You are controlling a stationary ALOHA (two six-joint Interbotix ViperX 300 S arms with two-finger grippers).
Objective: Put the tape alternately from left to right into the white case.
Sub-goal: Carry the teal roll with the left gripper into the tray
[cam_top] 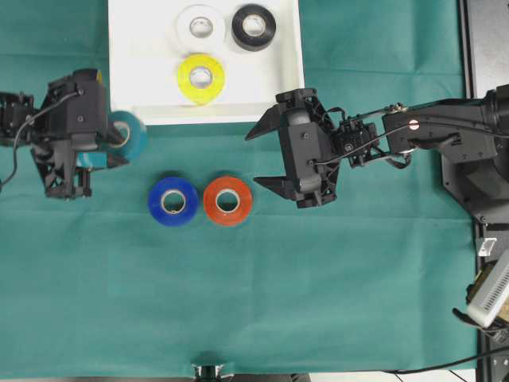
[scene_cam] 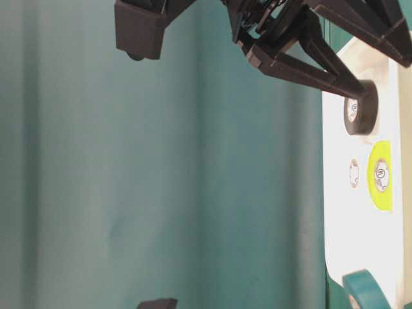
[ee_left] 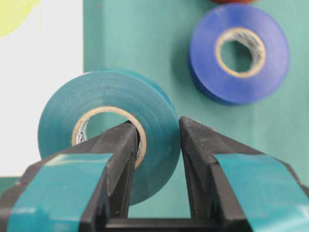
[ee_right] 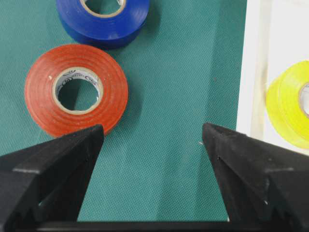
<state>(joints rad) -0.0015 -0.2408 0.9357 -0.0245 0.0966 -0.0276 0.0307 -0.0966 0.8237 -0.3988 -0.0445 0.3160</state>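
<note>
Holding the teal roll (ee_left: 108,140) clamped through its cardboard core in my left jaws; right jaws spread wide above the green cloth near the orange-red roll (ee_right: 76,90).

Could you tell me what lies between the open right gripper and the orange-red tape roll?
Nothing: only bare green cloth separates the right gripper from the orange-red tape roll, seen best in the right wrist view.

Open right gripper (ee_right: 152,140), orange-red roll (ee_right: 76,90), blue roll (ee_right: 103,19), yellow roll (ee_right: 288,104)
</note>
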